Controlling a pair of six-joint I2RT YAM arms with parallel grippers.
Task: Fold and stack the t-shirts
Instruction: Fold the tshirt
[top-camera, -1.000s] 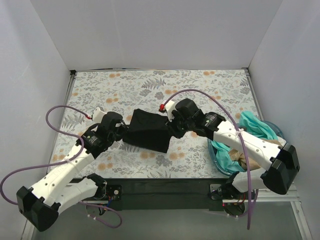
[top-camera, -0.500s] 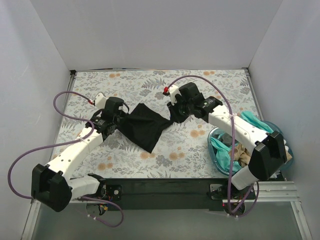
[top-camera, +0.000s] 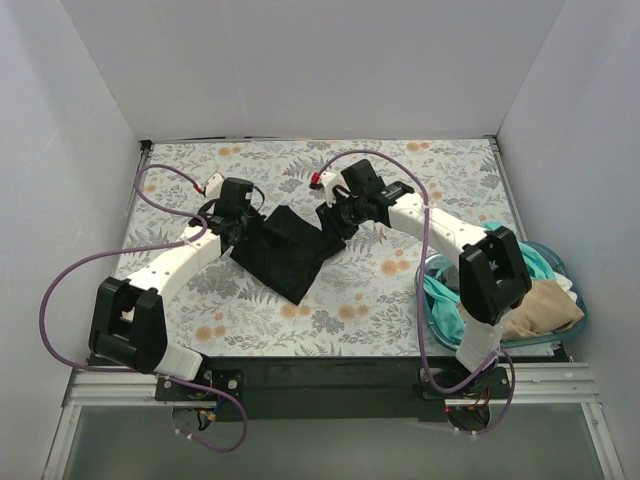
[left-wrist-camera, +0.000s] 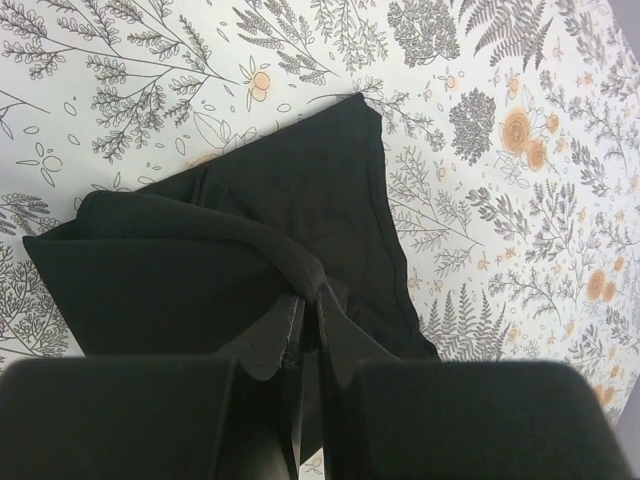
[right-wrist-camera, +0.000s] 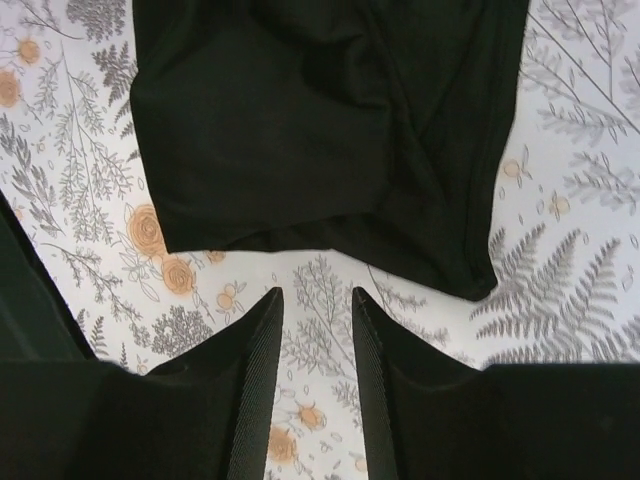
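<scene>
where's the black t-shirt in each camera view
Top external: black t-shirt, centre of frame.
Left wrist: centre-left, a fold pinched by the left gripper.
Right wrist: top of frame, beyond the open right gripper.
Shared landmark: the floral tablecloth under it.

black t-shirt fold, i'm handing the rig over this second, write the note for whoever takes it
Left gripper: shut on a fold of the black t-shirt.
Right gripper: open, empty, just short of the shirt's edge.
The black t-shirt lies doubled over in the middle of the table. The teal t-shirt and tan t-shirt are heaped in the blue tub at right.
Done: nothing stacked yet.
Left: finish this fold, then fold and stack the tub's shirts.
</scene>
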